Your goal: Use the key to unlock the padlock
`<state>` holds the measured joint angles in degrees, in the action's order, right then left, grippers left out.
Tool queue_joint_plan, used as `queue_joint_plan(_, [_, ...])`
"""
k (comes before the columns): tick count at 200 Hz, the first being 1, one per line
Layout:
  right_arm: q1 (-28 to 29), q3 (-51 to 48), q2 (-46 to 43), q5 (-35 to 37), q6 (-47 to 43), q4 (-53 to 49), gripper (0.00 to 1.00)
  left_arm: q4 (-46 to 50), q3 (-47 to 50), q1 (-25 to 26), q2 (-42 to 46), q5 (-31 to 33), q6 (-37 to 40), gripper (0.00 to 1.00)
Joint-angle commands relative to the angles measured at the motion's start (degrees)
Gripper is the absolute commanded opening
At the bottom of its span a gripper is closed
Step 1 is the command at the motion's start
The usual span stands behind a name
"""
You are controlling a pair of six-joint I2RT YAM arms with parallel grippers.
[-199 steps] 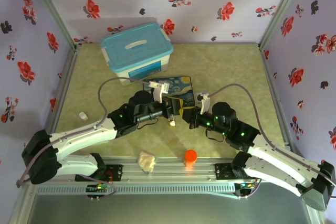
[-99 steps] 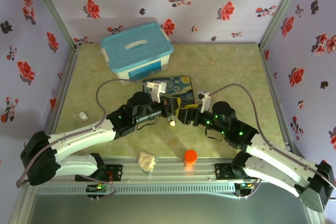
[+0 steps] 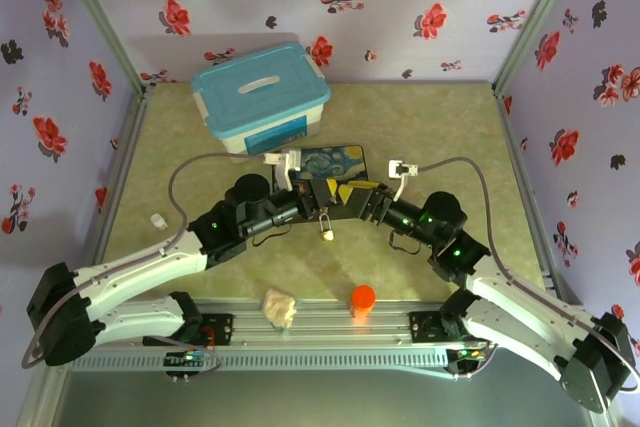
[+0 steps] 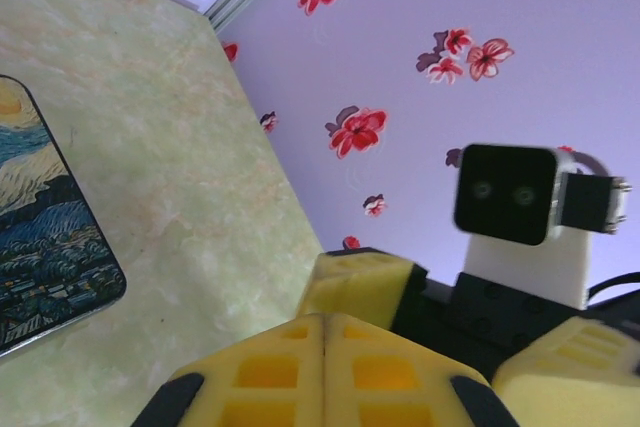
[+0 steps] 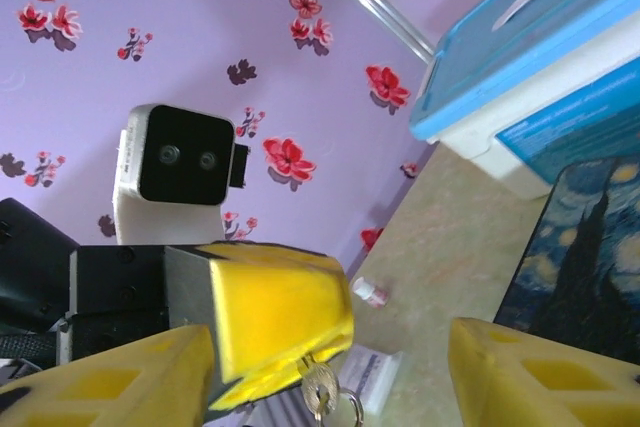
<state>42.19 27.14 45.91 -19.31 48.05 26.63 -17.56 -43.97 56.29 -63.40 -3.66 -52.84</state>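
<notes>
Left claw (image 4: 325, 342) pinches the key (image 5: 320, 387); right claw (image 3: 345, 202) gapes empty; box label (image 5: 575, 122) illegible

Teal-lidded white plastic bin (image 3: 262, 97) blocks 11 o'clock; flat dark-blue starry-painting tin box (image 3: 340, 160) just beside it. Orange round cap (image 3: 362, 296) at 6. Green marbled mat (image 3: 440, 137) open 1–3 o'clock.

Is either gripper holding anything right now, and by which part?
The left gripper is shut on the key; the padlock hangs below the pads, which hide the exact contact. The right gripper is open, holding nothing.
</notes>
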Motion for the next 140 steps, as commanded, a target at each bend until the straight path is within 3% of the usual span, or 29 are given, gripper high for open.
queue_joint_plan(1, [-0.3, 0.2, 0.2, -3.3, 0.8, 4.4, 0.6, -1.3, -0.6, -0.5, 0.8, -0.2, -0.7, 0.0])
queue_joint_plan(61, [-0.3, 0.6, 2.4, -5.7, 0.7, 4.5, 0.48, -3.2, -1.1, -0.5, -0.2, -0.3, -0.6, 0.0])
queue_joint_plan(140, [-0.2, -1.0, 5.7, -7.1, 4.2, 12.2, 0.31, -4.5, -1.5, -0.5, -0.8, -0.3, -0.6, 0.0])
